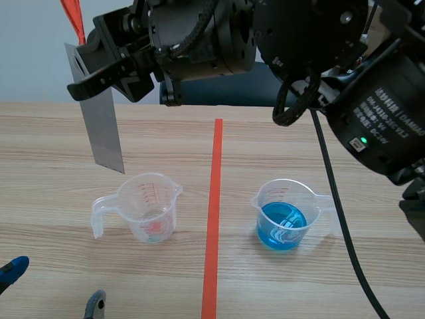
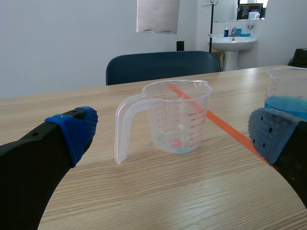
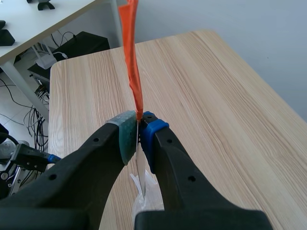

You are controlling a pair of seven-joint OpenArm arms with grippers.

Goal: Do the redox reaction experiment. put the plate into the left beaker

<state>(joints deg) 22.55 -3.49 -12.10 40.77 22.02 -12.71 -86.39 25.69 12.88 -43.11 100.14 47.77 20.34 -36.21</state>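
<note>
One plate [image 1: 101,126], two beakers [image 1: 285,216].
Plate's long axis near-upright above left beaker [image 1: 151,207]; right jaws clamp it, left jaws apart.

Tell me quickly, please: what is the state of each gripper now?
Left gripper: open, holding nothing.
Right gripper: closed on the metal plate.

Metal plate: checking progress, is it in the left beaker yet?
Out: metal plate hangs from the right hand, lower edge above the rim of the left beaker.
</note>
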